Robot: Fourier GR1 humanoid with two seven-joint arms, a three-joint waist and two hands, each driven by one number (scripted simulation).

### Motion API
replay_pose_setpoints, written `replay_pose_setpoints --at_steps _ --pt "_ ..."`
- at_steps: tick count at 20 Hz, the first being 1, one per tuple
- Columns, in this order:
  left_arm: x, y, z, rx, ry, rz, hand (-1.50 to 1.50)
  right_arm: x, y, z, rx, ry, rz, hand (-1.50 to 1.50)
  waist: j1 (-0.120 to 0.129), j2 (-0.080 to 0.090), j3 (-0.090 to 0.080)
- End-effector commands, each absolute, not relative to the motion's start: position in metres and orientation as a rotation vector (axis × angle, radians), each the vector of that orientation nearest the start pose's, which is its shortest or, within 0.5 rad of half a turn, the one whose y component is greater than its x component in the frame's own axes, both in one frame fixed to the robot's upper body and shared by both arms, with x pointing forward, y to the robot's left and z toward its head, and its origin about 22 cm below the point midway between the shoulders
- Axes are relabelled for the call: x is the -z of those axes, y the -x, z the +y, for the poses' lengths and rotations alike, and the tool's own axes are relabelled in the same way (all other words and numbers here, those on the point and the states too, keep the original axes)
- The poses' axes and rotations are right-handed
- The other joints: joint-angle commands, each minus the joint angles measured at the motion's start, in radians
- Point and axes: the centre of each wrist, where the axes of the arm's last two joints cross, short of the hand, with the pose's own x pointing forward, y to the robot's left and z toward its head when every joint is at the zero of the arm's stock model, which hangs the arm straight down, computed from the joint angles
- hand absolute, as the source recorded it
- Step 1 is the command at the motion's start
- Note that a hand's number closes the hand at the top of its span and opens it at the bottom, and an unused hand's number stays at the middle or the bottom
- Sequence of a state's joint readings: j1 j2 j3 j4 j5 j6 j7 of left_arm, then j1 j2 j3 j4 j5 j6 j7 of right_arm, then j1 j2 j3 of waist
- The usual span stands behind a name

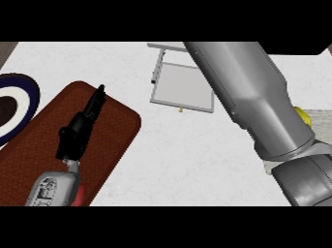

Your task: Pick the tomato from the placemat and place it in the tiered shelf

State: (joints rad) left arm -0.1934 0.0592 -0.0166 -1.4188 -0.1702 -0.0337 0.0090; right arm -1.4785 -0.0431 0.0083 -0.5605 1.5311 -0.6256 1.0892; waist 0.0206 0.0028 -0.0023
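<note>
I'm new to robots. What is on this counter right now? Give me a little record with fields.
counter: white top
placemat: reddish-brown, at the left
left robot hand: black, fingers straight, above the placemat
right forearm: grey, reaches across the shelf; its hand is out of view
tiered shelf: grey, far middle, partly hidden by the forearm
plate: dark blue rim, at the left edge
yellow thing: right side, mostly hidden
tomato: red, on the placemat, partly hidden by the left wrist

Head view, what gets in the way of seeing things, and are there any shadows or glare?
In the head view the right forearm runs across the frame, covering part of the shelf; the right hand is hidden. No glare on the counter, light looks even. The left hand lies over the placemat. Part of the tomato shows beside the left wrist.
</note>
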Motion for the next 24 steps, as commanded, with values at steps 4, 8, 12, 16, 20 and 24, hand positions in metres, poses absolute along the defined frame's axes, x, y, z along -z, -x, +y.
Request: replay_pose_setpoints --at_steps 4,8,12,16,20,24 --pt "-0.016 -0.286 0.212 0.267 -0.114 -1.593 0.0 -0.258 -0.444 -0.032 0.147 1.648 -1.367 -1.5 -0.012 -0.004 0.002" --pt "-0.005 -0.286 0.226 0.263 -0.093 -1.56 0.0 -0.247 -0.436 -0.03 0.229 1.551 -1.447 -1.5 -0.013 -0.003 0.002" --pt "-0.011 -0.285 0.211 0.275 -0.096 -1.594 0.0 -0.272 -0.429 -0.029 0.317 1.443 -1.53 -1.5 -0.003 -0.004 0.002" --pt "-0.011 -0.291 0.225 0.27 -0.116 -1.578 0.0 -0.272 -0.425 -0.03 0.297 1.37 -1.568 -1.5 -0.005 -0.003 0.002" --pt "-0.027 -0.295 0.225 0.266 -0.081 -1.574 0.0 -0.294 -0.423 -0.034 0.361 1.335 -1.611 -1.5 -0.01 -0.003 0.002" --pt "-0.011 -0.288 0.23 0.257 -0.104 -1.573 0.0 -0.32 -0.409 -0.041 0.554 1.252 -1.705 -1.5 -0.021 -0.008 0.002"
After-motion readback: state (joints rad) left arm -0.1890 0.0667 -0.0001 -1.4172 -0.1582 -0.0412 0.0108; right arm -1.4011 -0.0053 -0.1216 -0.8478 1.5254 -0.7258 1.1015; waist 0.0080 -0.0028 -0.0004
